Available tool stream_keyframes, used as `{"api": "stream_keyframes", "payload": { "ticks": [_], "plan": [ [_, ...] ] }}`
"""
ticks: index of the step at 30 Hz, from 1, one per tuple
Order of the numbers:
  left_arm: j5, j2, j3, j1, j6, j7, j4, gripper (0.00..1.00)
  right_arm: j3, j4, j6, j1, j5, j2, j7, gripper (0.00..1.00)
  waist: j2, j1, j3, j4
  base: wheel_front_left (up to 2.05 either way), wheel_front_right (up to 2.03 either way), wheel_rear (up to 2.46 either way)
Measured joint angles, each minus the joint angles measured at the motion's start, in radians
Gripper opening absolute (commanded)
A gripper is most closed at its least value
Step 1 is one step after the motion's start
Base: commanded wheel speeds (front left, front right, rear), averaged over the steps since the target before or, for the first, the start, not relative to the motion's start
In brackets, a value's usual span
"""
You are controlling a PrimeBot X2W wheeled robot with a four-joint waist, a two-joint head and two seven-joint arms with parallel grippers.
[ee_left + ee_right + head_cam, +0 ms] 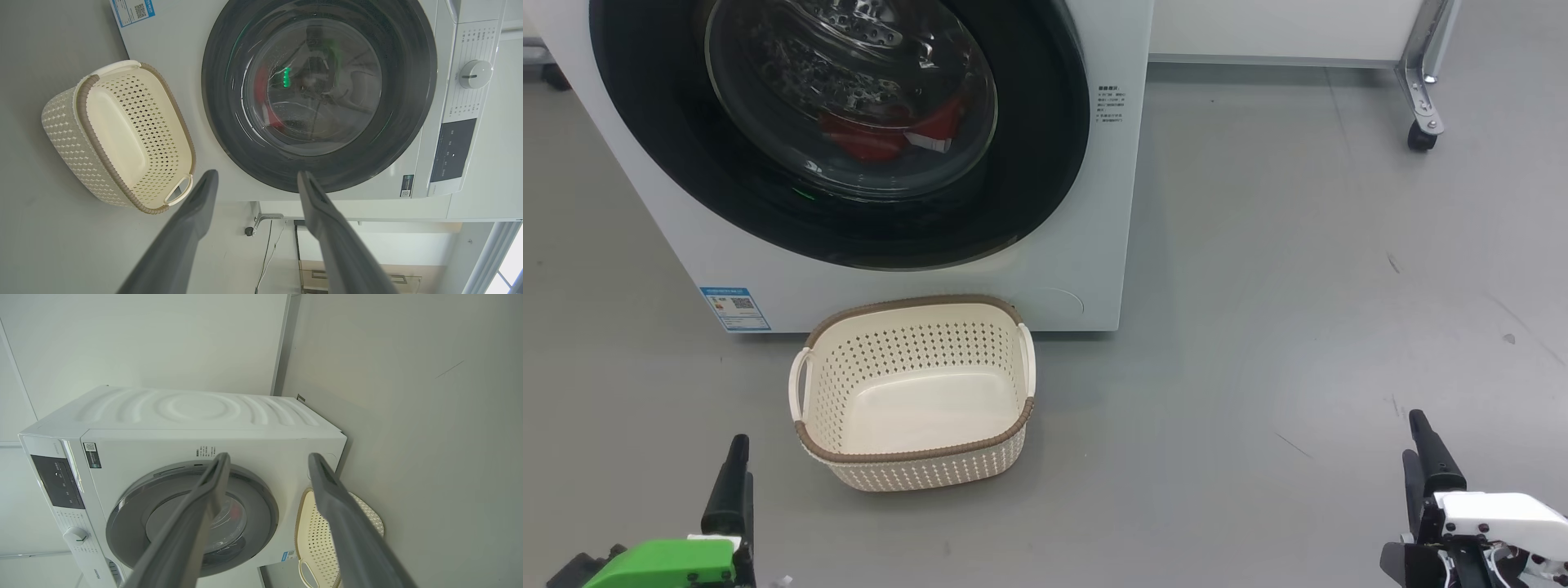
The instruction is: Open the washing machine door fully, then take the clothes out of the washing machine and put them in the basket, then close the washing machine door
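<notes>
Front-loading washing machine (1094, 278) standing on a grey floor (1298, 286), seen from the head and both wrists. The washing machine door (1045, 163), a glossy black ring around a bulging glass window, was shut flush against the white front panel. The clothes (874, 139), red fabric with a white band, lay low inside the drum behind the glass. The basket (915, 455), cream with perforated sides and a brown rim, sat upright on the floor just in front of the machine, below the door and beside the blue label (734, 308) at the panel's lower corner. The left tool (257, 174) hung in the air well apart from the door, its two dark fingers spread wide and pointing toward the door's edge, gripping nothing. The right tool (269, 456) likewise stood wide, its fingers aimed at the machine's front from a distance, touching nothing. A control knob (475, 74) sat on the panel beside the door, and a caster (1421, 135) of a metal frame rested on the floor to the machine's right.
</notes>
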Motion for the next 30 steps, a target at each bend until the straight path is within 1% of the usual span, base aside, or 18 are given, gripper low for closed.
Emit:
{"api": "stream_keyframes", "payload": {
  "ticks": [1,2,8,14,18,20,22,25,30],
  "plan": [
    [0.001,0.0,0.001,0.0,0.0,-0.006,-0.002,1.0,0.001,-0.003,0.0,0.0,-0.005,0.0,-0.002,1.0,0.0,0.0,0.0,0.0,0.0,0.0,0.0],
    [0.042,0.002,0.019,-0.001,0.0,-0.035,-0.03,1.0,0.001,-0.041,0.0,-0.005,-0.063,-0.003,-0.034,1.0,0.0,0.0,-0.002,0.0,0.0,0.0,0.0],
    [0.071,0.002,0.024,-0.005,0.0,-0.06,-0.06,1.0,0.007,-0.079,0.0,-0.021,-0.118,-0.004,-0.061,1.0,0.0,0.0,-0.005,0.002,0.0,0.0,0.0],
    [0.145,0.003,0.026,-0.021,0.0,-0.077,-0.087,1.0,0.018,-0.115,0.0,-0.028,-0.186,-0.007,-0.078,1.0,0.0,0.0,-0.008,0.006,0.0,0.0,0.0],
    [0.207,0.004,0.023,-0.031,0.0,-0.095,-0.111,1.0,0.048,-0.133,0.0,-0.037,-0.235,-0.025,-0.094,1.0,0.0,0.0,-0.009,0.008,0.0,0.0,0.0],
    [0.259,0.004,0.025,-0.033,0.0,-0.1,-0.125,1.0,0.057,-0.143,0.0,-0.042,-0.258,-0.031,-0.1,1.0,0.0,0.0,-0.01,0.009,0.0,0.0,0.0],
    [0.306,0.006,0.023,-0.037,0.0,-0.108,-0.131,1.0,0.057,-0.15,0.0,-0.042,-0.288,-0.031,-0.109,1.0,0.0,0.0,-0.011,0.009,0.0,0.0,0.0],
    [0.34,0.006,0.012,-0.037,0.0,-0.119,-0.138,1.0,0.054,-0.16,0.0,-0.042,-0.319,-0.03,-0.122,1.0,0.0,0.0,-0.012,0.009,0.0,0.0,0.0],
    [0.446,0.006,0.006,-0.037,0.0,-0.137,-0.154,1.0,0.054,-0.177,0.0,-0.042,-0.407,-0.035,-0.138,1.0,0.0,0.0,-0.013,0.007,0.0,0.0,0.0]
  ]
}}
